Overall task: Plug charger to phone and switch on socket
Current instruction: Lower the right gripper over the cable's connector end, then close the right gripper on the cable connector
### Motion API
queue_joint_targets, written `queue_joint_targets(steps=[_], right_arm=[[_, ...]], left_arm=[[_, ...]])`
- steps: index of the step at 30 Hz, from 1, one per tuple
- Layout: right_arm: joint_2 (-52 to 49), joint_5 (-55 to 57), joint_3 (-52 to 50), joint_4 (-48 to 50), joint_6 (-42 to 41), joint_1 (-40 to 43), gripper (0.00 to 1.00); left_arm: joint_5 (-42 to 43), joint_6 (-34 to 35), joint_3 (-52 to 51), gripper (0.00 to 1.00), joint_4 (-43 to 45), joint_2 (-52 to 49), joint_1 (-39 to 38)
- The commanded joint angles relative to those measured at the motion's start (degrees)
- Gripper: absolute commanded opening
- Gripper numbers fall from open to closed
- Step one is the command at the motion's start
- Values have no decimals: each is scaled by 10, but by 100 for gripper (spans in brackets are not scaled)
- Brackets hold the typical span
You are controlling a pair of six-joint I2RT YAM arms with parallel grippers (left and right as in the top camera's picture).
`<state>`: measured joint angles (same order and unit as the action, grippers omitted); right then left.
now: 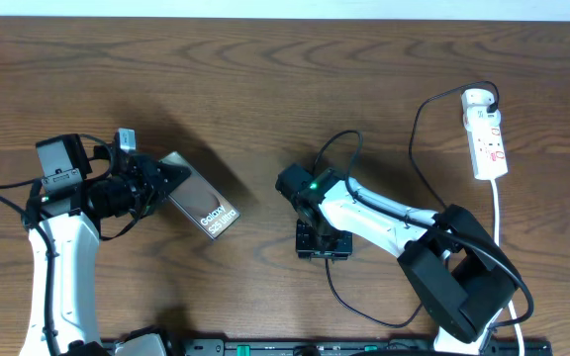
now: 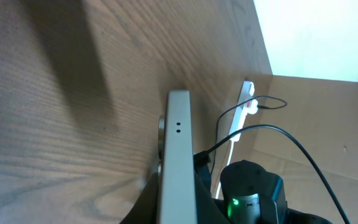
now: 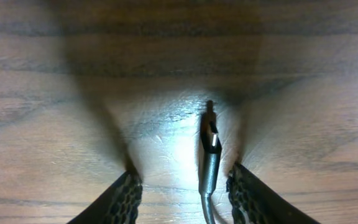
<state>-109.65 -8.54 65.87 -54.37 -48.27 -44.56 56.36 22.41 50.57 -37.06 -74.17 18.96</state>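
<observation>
The bronze-gold phone [image 1: 204,210] is held tilted above the table at left, "Galaxy" lettering up. My left gripper [image 1: 163,182] is shut on its upper-left end. In the left wrist view the phone's edge [image 2: 178,137] stands between the jaws [image 2: 178,190]. The charger's thin black cable [image 1: 416,138] runs from the far end of the white socket strip [image 1: 486,133] toward my right arm. My right gripper [image 1: 322,242] points down at the table, open. In the right wrist view the connector tip [image 3: 210,144] lies on the wood between the open fingers [image 3: 182,176], nearer the right finger.
The socket strip's white cord [image 1: 500,213] runs down the right side of the table. The strip also shows in the left wrist view [image 2: 244,102], with the right arm's wrist [image 2: 248,193] close behind the phone. A brown cardboard wall [image 2: 328,124] stands beyond the table edge.
</observation>
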Motion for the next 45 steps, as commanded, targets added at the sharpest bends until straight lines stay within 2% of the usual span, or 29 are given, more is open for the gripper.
queue_joint_targets(steps=[1,8,16,18,24,32,42,45], right_arm=[[-21,22,-23,8,-12,-8,40],[-21,22,-23,9,-12,-8,30],[-21,24,-23,13,-12,-8,29],[-21,24,-23,13,-12,-8,24],[-21,26,-23,23,-12,-8,19],[-21,26,-23,24,-12,-8,18],[-21,26,-23,30,-12,-8,1],[-21,26,-23,30,-12,-8,1]], left_arm=[[10,-8,1,7,-2,3,-2],[10,-8,1,7,-2,3,-2],[10,-8,1,7,-2,3,-2],[10,-8,1,8,-2,3,-2],[10,-8,1,7,-2,3,-2],[10,-8,1,7,-2,3,-2],[9,-8,1,8,-2,3,-2],[10,-8,1,8,-2,3,-2]])
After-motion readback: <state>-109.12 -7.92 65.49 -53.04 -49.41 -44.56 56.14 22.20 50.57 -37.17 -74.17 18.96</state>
